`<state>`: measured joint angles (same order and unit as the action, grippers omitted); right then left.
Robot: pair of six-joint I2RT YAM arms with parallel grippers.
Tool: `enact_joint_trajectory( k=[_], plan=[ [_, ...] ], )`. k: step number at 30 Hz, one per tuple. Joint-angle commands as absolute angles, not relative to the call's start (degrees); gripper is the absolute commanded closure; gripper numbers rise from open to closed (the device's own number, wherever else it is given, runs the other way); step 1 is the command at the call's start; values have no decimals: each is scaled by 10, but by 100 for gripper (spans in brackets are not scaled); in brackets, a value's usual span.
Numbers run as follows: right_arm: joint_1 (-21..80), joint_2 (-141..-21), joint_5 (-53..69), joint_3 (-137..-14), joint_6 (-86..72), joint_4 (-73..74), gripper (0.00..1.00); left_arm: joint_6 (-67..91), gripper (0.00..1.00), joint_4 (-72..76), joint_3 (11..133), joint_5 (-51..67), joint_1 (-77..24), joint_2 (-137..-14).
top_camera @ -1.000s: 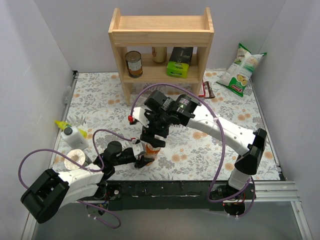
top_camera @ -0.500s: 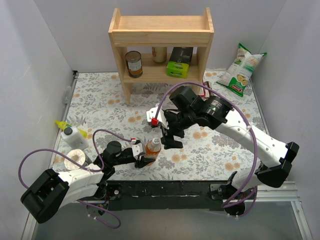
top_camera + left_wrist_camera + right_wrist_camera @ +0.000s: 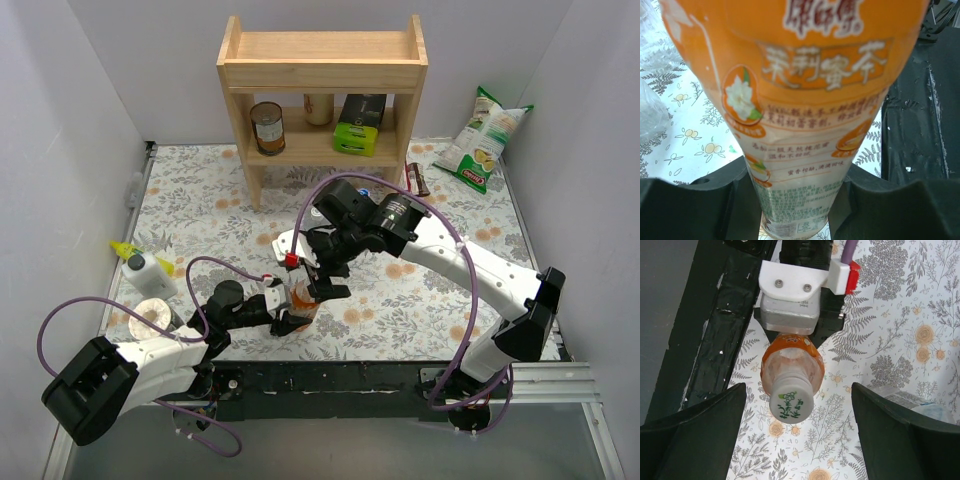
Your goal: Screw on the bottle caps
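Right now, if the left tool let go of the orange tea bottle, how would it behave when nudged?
The bottle looks tall and narrow, so a nudge near its white cap would probably tip it. Its round body would likely roll afterwards. No liquid shows in the clear shoulder, so it is probably light for its size.

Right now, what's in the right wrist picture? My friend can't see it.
An orange bottle with a white cap on top stands gripped low down by the left end effector. The right end effector hangs open over it, one dark finger each side of the cap, touching nothing. Below is a flowery table.
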<state>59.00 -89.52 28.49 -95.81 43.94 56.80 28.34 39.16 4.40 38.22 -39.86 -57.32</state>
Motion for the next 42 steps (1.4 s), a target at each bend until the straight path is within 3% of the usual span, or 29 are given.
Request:
enact_joint_trajectory(
  k=[1,37,42],
  plan=[
    [599,-887,294,-986,475,577,8,307,100,401,62,381,-396,-575],
    [628,-821,208,-897,488,639,10,361,100,430,58,353,-375,-575],
    [627,-821,177,-890,434,644,11,360,100,431,56,352,-374,-572]
  ],
)
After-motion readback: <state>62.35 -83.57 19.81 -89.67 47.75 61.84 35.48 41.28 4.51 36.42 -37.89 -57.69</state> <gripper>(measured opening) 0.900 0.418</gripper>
